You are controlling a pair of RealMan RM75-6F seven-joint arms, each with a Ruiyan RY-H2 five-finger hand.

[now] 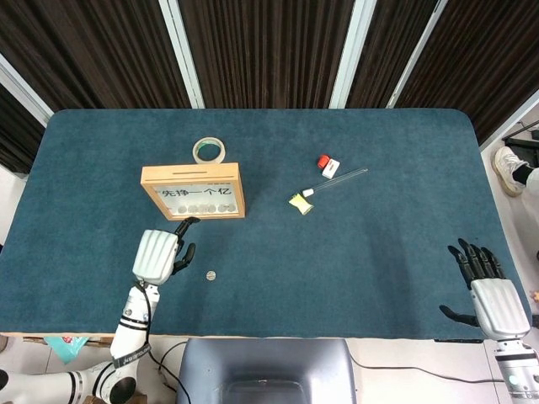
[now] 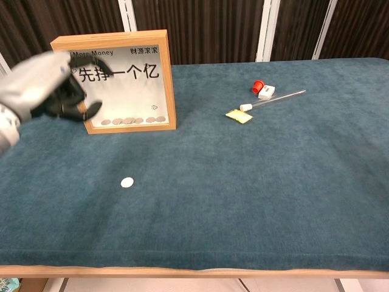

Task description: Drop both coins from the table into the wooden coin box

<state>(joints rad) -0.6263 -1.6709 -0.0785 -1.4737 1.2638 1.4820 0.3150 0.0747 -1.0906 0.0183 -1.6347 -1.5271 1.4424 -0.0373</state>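
Left hand (image 1: 160, 255) hovers empty, fingers loosely curled, near coin (image 1: 211, 274) at its 4 o'clock. Coin box (image 1: 194, 191) at 12. Right hand (image 1: 488, 290) empty, fingers spread.

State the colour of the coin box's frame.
Light tan wood; the coin box frame shows best in the chest view.

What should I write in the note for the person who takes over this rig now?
Left robot hand: holds nothing visible, fingers partly curled, in front of the wooden coin box.
Right robot hand: open, at the table's near right corner.
Done: box stands upright, several coins lie inside at the bottom.
Left: one coin lies on the cloth, just right of the left robot hand. Pick it up and drop it into the box.
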